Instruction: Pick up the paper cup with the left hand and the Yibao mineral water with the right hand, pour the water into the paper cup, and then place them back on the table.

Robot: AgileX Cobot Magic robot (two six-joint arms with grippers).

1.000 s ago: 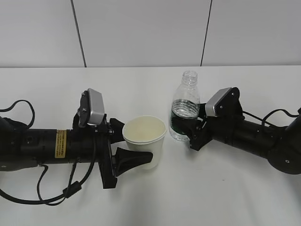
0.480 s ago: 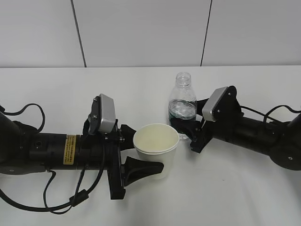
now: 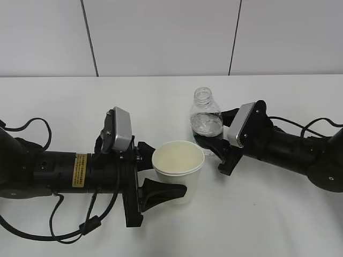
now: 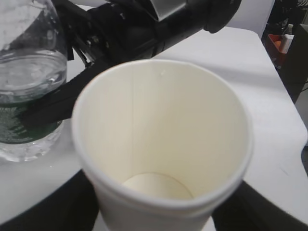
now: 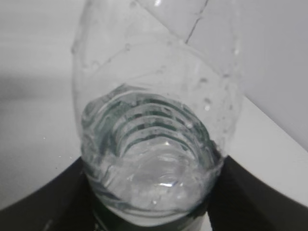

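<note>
Holding the paper cup (image 3: 178, 168) upright, your left hand (image 3: 155, 176) had its two black fingers clamped on either side of the cup's wall, just in front of the Yibao mineral water (image 3: 206, 122). The cup stood open and empty, its pale inside bottom visible in the left wrist view (image 4: 161, 149). Just behind the cup and to its right, your right hand (image 3: 218, 152) gripped the uncapped bottle around its dark green label band. The bottle leaned slightly toward the cup, partly filled with water (image 5: 151, 159). In the left wrist view the bottle (image 4: 29, 91) sat just beside the cup's rim, not touching it. Both stood over the white table (image 3: 257, 214), and whether either touched it was unclear.
</note>
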